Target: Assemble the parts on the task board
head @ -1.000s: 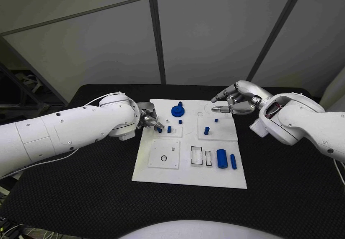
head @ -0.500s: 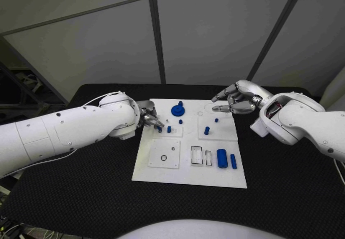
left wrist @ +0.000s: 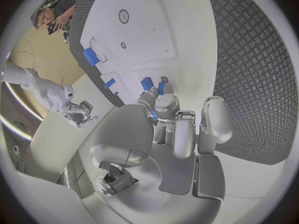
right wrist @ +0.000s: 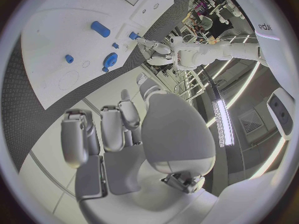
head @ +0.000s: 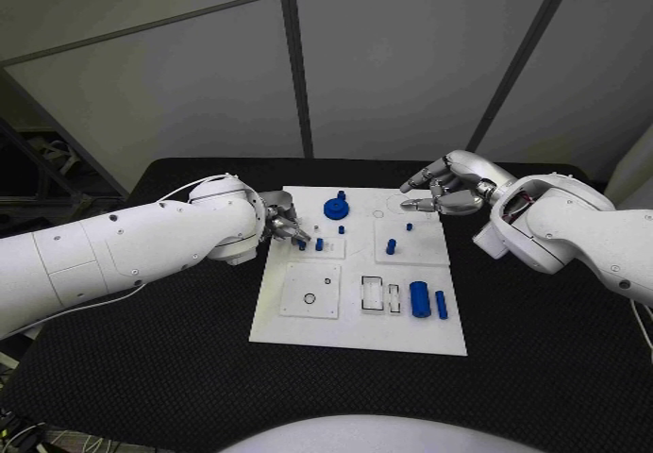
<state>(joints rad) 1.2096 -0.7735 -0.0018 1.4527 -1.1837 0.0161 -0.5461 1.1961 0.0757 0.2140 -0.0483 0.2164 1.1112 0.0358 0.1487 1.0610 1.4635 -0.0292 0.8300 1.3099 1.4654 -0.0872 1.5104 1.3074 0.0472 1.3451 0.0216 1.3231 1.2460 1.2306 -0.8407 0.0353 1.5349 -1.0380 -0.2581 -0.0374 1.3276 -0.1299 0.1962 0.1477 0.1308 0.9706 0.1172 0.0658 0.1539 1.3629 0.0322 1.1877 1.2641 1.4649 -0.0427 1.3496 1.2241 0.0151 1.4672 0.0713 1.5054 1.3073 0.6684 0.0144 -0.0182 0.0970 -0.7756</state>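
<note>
Parts (head: 419, 300) lie scattered over the white task board (head: 357, 335), and we have our left hand (head: 283, 225) down at the board's far left corner. Its fingertips (left wrist: 163, 90) are drawn close together around a small blue peg (head: 301, 243); in the left wrist view the peg shows just past them, with a little blue between the tips (so we read this as a pinch). A second short peg (head: 320, 244) stands just beside it, on the side away from the arm. Beyond that, further from the fingers, sits the blue round knob (head: 336, 209), and near it a tiny blue stud (head: 342, 229).

Our right hand (head: 446, 187) hovers over the board's far right corner, apart from the surface, fingers loosely curled and apart with nothing between them. Below its fingertips, toward the board's middle, stand a blue peg (head: 391, 248) and a smaller one (head: 409, 227). Well away from both hands, at the near right of the board, a thick blue cylinder lies beside a thin blue rod (head: 441, 306), next to two rectangular slots (head: 372, 294).
</note>
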